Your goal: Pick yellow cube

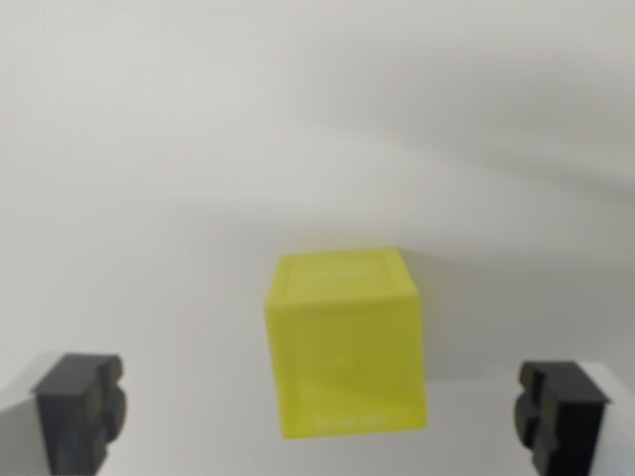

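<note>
Yellow cube sitting on pale surface, centred between fingers, touching neither. Fingers standing wide apart, holding nothing. Cube looking light, rigid, smooth plastic, likely a little slippery; flat left and right faces offering best hold.

the whole background is one plain, matte off-white surface — no seams, edges or furniture show anywhere on it. the light is soft and diffuse, brighter toward the top of the wrist view and greyer lower down — a broad, faint grey shadow sweeps across the upper right, with blurred edges.
</note>
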